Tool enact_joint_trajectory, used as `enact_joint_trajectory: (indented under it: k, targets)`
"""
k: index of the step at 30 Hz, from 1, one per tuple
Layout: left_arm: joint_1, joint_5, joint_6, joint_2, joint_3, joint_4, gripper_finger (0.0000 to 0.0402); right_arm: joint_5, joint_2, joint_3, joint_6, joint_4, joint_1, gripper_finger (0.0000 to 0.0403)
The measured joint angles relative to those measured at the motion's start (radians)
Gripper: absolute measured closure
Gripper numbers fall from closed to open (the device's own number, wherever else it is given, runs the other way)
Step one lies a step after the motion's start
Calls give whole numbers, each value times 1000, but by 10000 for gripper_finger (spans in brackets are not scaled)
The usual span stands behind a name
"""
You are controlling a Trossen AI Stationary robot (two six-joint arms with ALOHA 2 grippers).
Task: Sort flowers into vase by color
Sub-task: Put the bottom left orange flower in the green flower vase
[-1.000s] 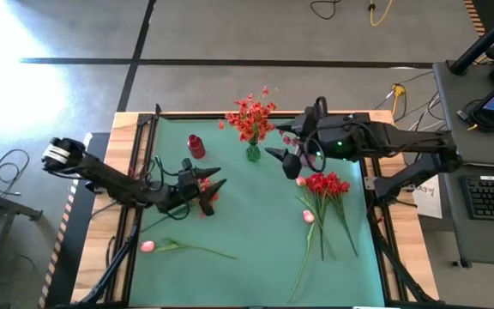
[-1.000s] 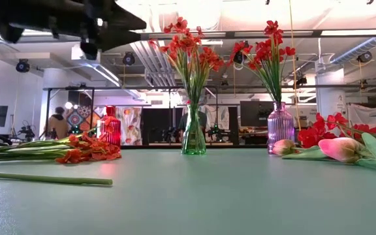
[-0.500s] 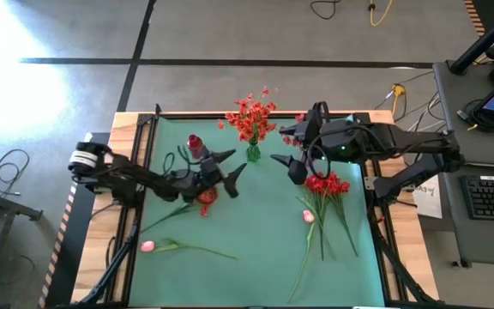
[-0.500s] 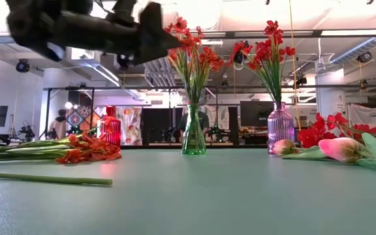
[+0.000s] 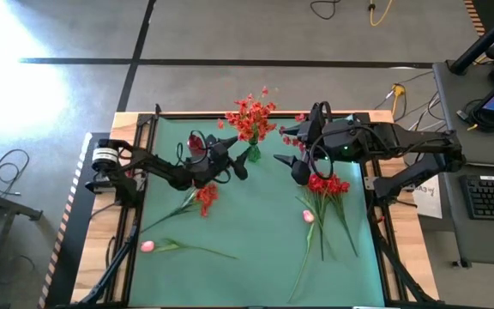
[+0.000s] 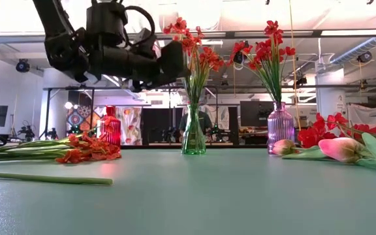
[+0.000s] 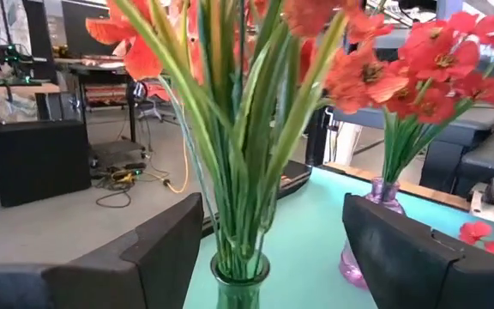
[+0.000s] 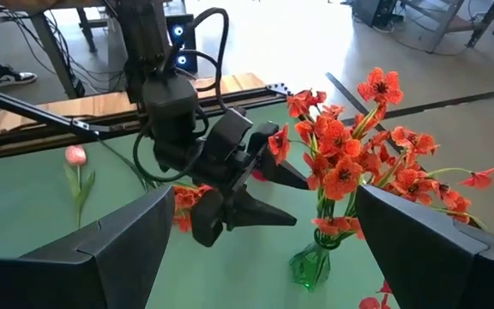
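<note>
1. Green mat (image 5: 256, 240) on wood table (image 5: 127, 120); lab room behind.
2. Left gripper (image 5: 237, 163) open, empty, by green vase (image 5: 253, 154).
3. Right gripper (image 5: 292, 165) wide, empty.
4. Flowers (image 5: 324, 190) loose on mat.

Orange-red flowers (image 5: 250, 118) in green vase (image 5: 253, 154), teal-green mat (image 5: 256, 232), pink tulip (image 5: 147, 246), small red vase (image 6: 110, 126), purple vase (image 6: 280, 127)

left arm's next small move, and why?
Probably close the left gripper on the stems in the green vase: its fingers stand open and empty either side of the orange-red stems.
</note>
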Motion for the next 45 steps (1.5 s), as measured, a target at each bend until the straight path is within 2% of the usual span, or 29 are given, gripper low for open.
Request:
enact_joint_trajectory:
  k: [5, 15, 23, 36, 45]
  targets:
    - [20, 61, 25, 16, 8, 24, 140, 0, 1, 0, -2, 0, 0, 49]
    - [43, 62, 52, 17, 23, 38, 157, 0, 2, 0, -5, -1, 0, 48]
    - [59, 62, 55, 17, 43, 36, 220, 0, 3, 0, -12, 1, 0, 49]
    - [62, 62, 56, 16, 50, 12, 356, 0, 3, -1, -12, -5, 0, 49]
    - [69, 62, 56, 15, 50, -2, 392, 1, 3, -1, -8, -20, 0, 49]
